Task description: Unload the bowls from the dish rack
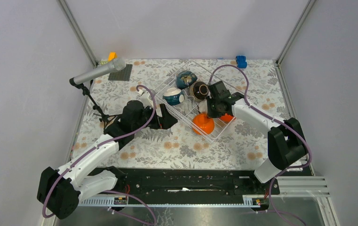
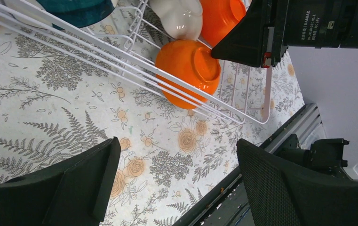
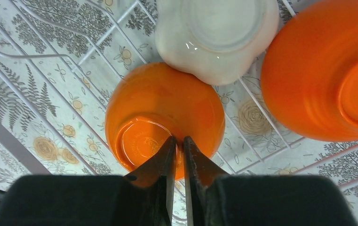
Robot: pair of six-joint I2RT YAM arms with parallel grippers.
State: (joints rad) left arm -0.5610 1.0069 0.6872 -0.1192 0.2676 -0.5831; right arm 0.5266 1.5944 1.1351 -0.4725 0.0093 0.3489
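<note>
1. The right gripper [image 3: 177, 141] is pinching the foot ring of an upturned orange bowl [image 3: 163, 103], its fingers drawn almost together.
2. That bowl is lying in the dish rack [image 2: 266, 89] at its near corner, touching a cream bowl [image 3: 217, 37], with a second orange bowl [image 3: 318, 70] sitting just beside them.
3. The left gripper [image 2: 177, 146] is hovering, fingers spread wide, over the floral tablecloth [image 2: 50, 94] beside the rack.
</note>
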